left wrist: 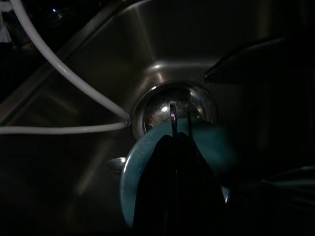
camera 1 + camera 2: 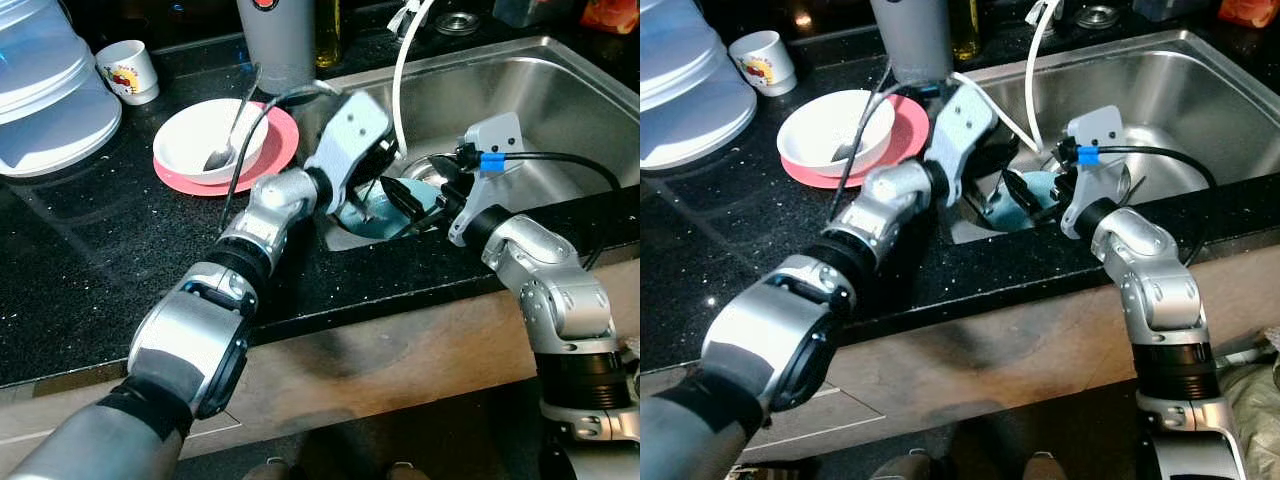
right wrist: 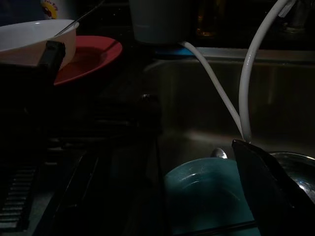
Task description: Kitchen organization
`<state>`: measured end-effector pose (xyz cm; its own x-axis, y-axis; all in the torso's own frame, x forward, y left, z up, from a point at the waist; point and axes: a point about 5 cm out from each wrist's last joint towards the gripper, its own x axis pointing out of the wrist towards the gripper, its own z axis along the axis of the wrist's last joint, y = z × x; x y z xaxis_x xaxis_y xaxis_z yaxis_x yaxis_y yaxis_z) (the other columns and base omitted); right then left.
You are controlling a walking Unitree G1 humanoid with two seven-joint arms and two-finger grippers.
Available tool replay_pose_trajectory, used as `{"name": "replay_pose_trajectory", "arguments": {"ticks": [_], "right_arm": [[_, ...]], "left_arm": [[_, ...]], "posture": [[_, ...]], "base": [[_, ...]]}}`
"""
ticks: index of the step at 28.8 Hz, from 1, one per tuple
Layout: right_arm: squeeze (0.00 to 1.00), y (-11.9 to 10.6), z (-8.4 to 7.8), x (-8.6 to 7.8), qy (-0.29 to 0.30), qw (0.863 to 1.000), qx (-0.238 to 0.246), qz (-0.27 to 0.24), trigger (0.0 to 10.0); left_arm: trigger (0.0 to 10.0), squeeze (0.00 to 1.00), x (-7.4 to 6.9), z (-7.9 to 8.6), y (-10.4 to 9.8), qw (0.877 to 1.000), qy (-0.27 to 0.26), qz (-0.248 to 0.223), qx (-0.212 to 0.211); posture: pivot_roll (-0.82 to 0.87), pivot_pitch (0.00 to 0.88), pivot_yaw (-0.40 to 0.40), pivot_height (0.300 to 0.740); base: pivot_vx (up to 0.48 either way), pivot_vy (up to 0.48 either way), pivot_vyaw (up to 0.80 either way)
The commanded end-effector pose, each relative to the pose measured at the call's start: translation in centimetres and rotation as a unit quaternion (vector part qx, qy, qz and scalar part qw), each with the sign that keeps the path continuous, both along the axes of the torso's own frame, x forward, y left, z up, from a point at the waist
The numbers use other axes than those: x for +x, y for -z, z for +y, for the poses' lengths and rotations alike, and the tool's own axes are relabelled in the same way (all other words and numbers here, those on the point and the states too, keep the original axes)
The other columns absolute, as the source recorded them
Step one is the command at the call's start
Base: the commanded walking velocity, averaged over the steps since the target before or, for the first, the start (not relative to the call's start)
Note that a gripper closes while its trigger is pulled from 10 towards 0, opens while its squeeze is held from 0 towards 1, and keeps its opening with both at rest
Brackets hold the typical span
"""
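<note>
Sink (image 2: 560, 90) | both claws at teal bowl (image 3: 206, 196), half-hidden | grips unclear

Overhead light is glaring off the steel sink (image 2: 560, 95) toward two o'clock and speckling the black counter (image 2: 90, 250); both wrist views are sitting very dim, shadows swallowing their edges.

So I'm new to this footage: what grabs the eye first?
Both silver arms reach into the stainless steel sink, the left claw and right claw meeting over a teal ceramic bowl. Left on the black counter, a white bowl with a spoon sits on a pink plate.
</note>
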<state>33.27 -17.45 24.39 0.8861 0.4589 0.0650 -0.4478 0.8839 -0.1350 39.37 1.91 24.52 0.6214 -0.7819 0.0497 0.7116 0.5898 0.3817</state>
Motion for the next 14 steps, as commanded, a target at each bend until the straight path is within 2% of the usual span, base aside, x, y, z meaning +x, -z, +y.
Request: {"name": "replay_pose_trajectory", "arguments": {"ticks": [1, 7, 8, 9, 10, 14], "right_arm": [[0.0, 0.23, 0.32, 0.0, -0.006, 1.0, -0.003, 0.008, 10.0], [0.0, 0.26, 0.28, 0.01, -0.007, 1.0, -0.004, 0.008, 10.0], [0.0, 0.26, 0.28, 0.02, -0.007, 1.0, -0.003, 0.008, 10.0], [0.0, 0.26, 0.28, 0.02, -0.007, 1.0, -0.003, 0.008, 10.0], [0.0, 0.26, 0.28, 0.02, -0.008, 1.0, -0.003, 0.007, 10.0], [0.0, 0.25, 0.26, 0.05, -0.007, 1.0, -0.003, 0.006, 10.0]], "left_arm": [[0.0, 0.0, 0.08, 0.47, 1.2, 0.999, -0.008, 0.016, 0.027], [0.0, 0.0, 0.08, 0.46, 1.71, 0.998, -0.002, 0.032, 0.058], [9.6, 0.3, 0.06, 0.44, 1.76, 0.997, 0.001, 0.029, 0.068], [9.6, 0.3, 0.06, 0.44, 1.76, 0.997, 0.001, 0.029, 0.068], [10.0, 0.44, 0.04, 0.43, 1.78, 0.997, 0.002, 0.026, 0.075], [10.0, 0.42, 0.06, 0.4, 1.84, 0.996, 0.002, 0.031, 0.081]], "posture": [[0.02, 0.159, 0.116, 0.74], [0.01, 0.154, 0.114, 0.74], [0.01, 0.151, 0.114, 0.74], [0.01, 0.151, 0.114, 0.74], [0.01, 0.151, 0.114, 0.74], [0.01, 0.148, 0.113, 0.74]], "base": [[0.0, 0.0, 0.0], [0.0, 0.0, 0.0], [0.0, 0.0, 0.0], [0.0, 0.0, 0.0], [0.0, 0.0, 0.0], [0.0, 0.0, 0.0]]}}
